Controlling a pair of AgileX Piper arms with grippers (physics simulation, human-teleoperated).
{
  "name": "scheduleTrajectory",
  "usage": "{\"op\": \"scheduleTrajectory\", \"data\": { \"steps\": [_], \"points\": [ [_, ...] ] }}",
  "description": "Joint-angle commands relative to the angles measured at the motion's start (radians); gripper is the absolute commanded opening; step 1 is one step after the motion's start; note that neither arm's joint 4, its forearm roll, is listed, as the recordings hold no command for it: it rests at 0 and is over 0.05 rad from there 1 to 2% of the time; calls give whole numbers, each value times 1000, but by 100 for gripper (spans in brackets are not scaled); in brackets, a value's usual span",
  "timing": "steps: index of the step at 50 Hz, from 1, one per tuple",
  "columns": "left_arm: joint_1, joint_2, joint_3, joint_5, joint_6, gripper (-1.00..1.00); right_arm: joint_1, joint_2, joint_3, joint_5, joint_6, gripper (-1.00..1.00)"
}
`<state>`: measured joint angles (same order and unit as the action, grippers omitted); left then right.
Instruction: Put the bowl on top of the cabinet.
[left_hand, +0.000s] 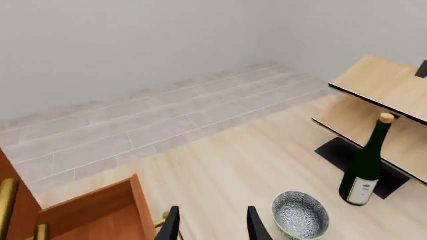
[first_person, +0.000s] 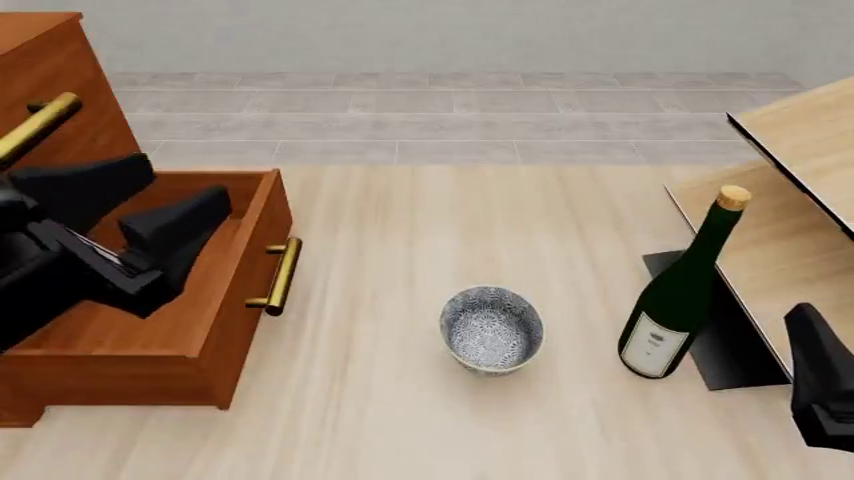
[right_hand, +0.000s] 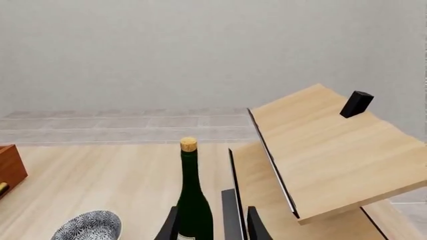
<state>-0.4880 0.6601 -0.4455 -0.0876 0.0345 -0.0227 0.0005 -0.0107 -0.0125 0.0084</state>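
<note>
Speckled bowl standing upright on the light-wood tabletop, roughly midway between the reddish-brown cabinet at the left and the green wine bottle at the right. The bowl is round, so it offers no long axis; its open mouth faces up, and a rim grasp from above appears the likely approach. The cabinet's lower drawer stands pulled out, its brass bar handle facing the bowl.

Left claw hovering over the open drawer, its fingers apart and holding nothing. The bowl lies to its right and lower, well apart, with the drawer front and handle between them. In the left wrist view the bowl sits just beyond one of the fingertips, off to the side of the finger gap rather than within it.

Right claw: two dark fingertips show at the frame edge of the right wrist view, spread with a gap, nothing clamped between them; the bottle stands directly in front. In the front view only a dark part of the right arm shows at the lower right, with the bottle between it and the bowl.

Judged from this layout, the left arm has the clearer path to the bowl, and it is also the arm beside the cabinet top, where the bowl must end
</note>
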Motion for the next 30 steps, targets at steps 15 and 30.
{"op": "scheduleTrajectory", "data": {
  "steps": [15, 30],
  "points": [
    [-166, 394, -262, 65, -61, 100, -3, 0, 0, -5, -1, 100],
    [-163, 623, -380, 96, -158, 100, -13, 0, -5, -8, 10, 100]
  ]
}}
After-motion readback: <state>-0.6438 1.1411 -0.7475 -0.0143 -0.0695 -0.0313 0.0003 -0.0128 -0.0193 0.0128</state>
